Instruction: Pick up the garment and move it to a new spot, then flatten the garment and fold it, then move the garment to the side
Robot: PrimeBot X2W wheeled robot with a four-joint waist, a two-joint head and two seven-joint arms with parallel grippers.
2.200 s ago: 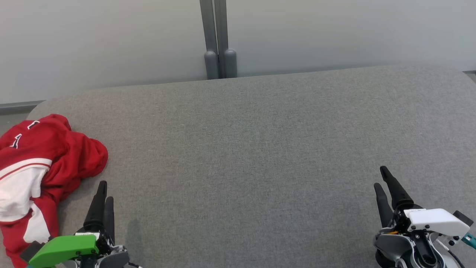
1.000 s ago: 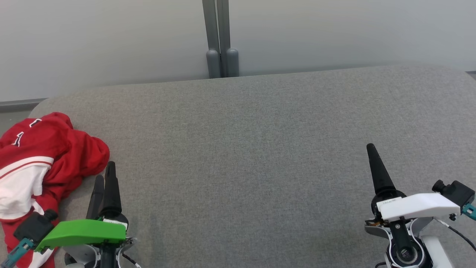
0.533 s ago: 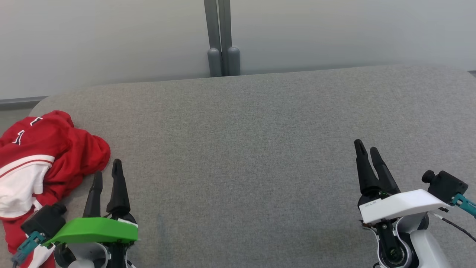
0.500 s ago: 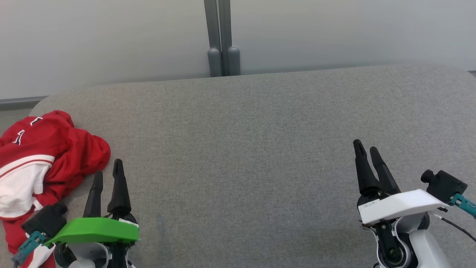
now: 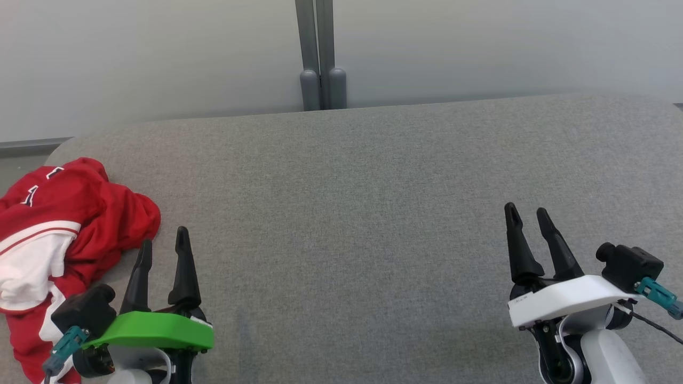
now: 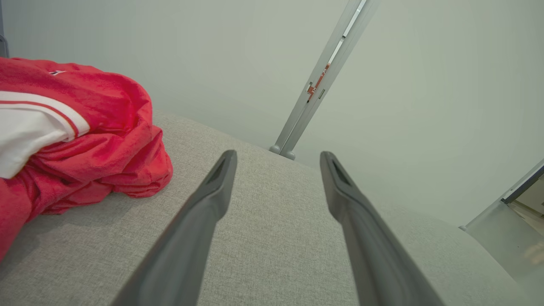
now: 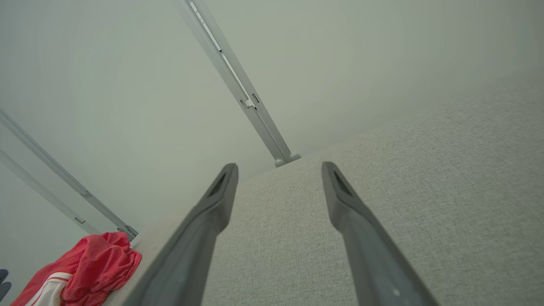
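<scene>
Head and wrist views. The left gripper (image 5: 164, 237) has its two dark fingers (image 5: 140, 274) spread, with nothing between them; in the left wrist view only the grey padded surface (image 6: 276, 255) shows in the gap of the left gripper (image 6: 276, 157). The right gripper (image 5: 526, 209) is likewise released and empty. A second ago each pair of fingers overlapped in the head view; now both pairs stand side by side with a clear gap. The left pair has also shifted away from the garment.

The garment (image 5: 80, 213), red with white panels, lies crumpled just outside the left gripper's outer finger, near it but apart, with a strip of bare surface between them. It has not moved on the surface. Seen past the right gripper (image 7: 278, 168), the garment (image 7: 93, 263) lies well apart, far beyond that gripper's left finger. Ahead of both fingertips runs open surface, then a grey post (image 5: 320, 53) against a pale wall (image 5: 160, 53).
</scene>
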